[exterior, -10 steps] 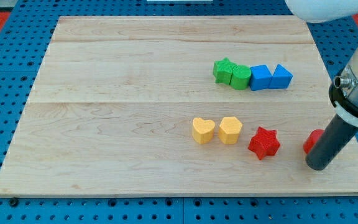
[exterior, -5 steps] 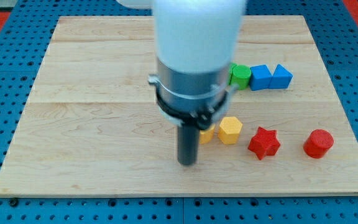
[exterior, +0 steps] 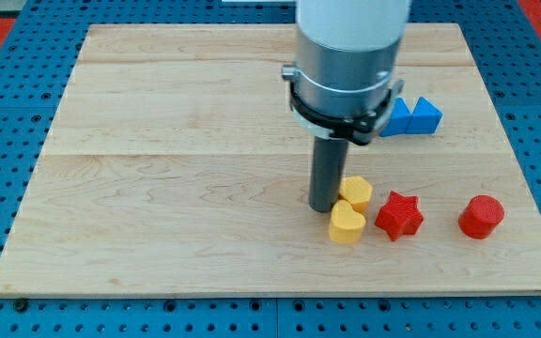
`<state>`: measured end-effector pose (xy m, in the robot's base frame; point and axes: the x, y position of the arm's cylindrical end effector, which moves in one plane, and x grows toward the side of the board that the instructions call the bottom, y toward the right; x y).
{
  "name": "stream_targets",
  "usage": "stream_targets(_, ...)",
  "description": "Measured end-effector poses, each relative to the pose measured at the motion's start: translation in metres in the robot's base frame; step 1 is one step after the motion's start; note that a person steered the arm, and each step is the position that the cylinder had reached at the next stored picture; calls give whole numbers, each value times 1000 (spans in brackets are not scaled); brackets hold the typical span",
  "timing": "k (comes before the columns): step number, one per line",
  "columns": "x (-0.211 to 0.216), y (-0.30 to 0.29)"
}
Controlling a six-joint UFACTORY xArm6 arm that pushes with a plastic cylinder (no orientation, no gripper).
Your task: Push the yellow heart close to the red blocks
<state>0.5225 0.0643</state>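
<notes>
The wooden board (exterior: pixel 158 188) lies bare across the view's left half and along its bottom edge; my tip (exterior: pixel 322 207) stands against the left side of the yellow block (exterior: pixel 355 192), just above-left of the yellow heart (exterior: pixel 347 225); the red star (exterior: pixel 399 215) sits close on the heart's right (a narrow gap); bare board separates it from the red cylinder (exterior: pixel 481 217).

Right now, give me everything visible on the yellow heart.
The yellow heart is a small, matte, solid-looking block lying flat on the wooden board, toward the view's bottom, right of centre. It sits just below the other yellow block, apparently touching it, and left of the red star with a narrow gap. My tip stands at its upper left, close or touching.
</notes>
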Motion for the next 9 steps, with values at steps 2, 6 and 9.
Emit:
stream_targets(2,8,41)
stream_targets(6,22,-49)
stream_targets(9,84,-22)
